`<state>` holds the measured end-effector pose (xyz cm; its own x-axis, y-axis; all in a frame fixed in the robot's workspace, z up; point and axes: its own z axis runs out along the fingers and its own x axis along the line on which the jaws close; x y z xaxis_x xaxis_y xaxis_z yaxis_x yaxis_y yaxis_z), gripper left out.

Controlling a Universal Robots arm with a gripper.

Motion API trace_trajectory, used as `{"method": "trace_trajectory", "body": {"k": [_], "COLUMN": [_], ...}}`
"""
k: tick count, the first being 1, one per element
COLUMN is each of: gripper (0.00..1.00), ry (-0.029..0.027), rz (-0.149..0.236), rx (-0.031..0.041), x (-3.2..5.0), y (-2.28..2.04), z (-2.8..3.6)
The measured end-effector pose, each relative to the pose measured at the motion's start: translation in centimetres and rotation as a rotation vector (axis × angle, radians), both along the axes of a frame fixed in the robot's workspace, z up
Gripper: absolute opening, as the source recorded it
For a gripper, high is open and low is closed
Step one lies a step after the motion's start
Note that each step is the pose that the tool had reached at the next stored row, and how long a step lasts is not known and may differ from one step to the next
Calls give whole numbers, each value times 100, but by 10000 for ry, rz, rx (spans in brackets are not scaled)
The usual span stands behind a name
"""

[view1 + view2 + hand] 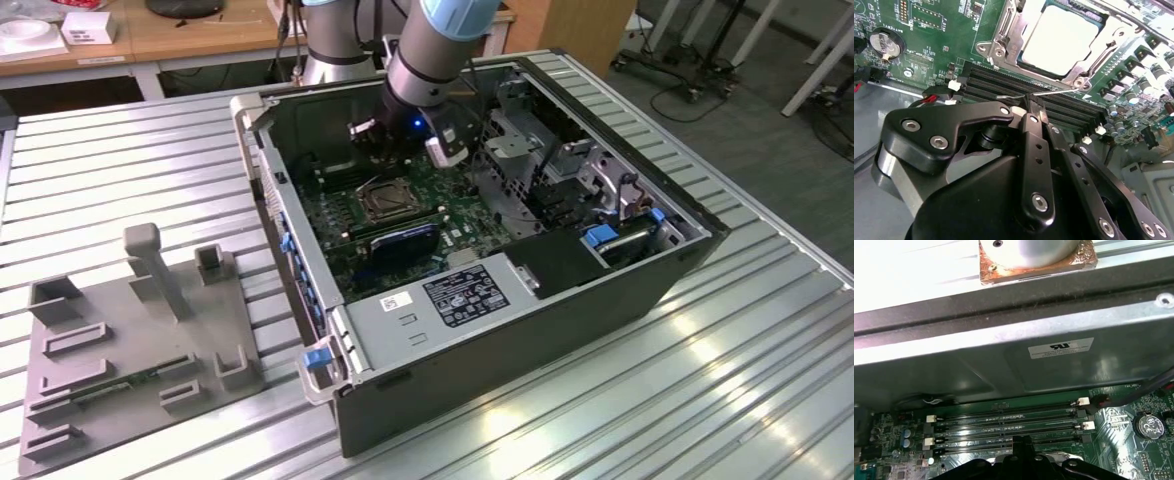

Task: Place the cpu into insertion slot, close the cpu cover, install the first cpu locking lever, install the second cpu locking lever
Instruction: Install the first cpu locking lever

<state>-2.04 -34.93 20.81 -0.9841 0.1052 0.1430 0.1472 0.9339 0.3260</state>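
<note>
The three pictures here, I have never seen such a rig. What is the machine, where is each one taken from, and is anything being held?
The exterior view shows a robot arm reaching into an open computer case that lies on a ribbed metal table. A grey holder sits on the table at the exterior view's left. The two wrist views come from cameras riding on the arm. In the second wrist view the black claw is shut, its tips at a thin wire lever beside the memory slots. The chip already lies in its socket under the metal cover. The first wrist view looks across the memory slots toward the case wall.
</note>
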Motion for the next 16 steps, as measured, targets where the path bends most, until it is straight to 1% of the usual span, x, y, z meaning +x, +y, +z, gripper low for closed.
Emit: {"method": "trace_trajectory", "body": {"k": [1, 3, 8, 16], "gripper": [11, 11, 11, 11], "ry": [-13, -22, -34, -57], "rz": [1, -1, -1, 0], "rx": [-1, -1, 0, -6], "x": [0, -4, -34, -41], "y": [0, 3, 25, 35], "z": [-3, -4, -5, -6]}}
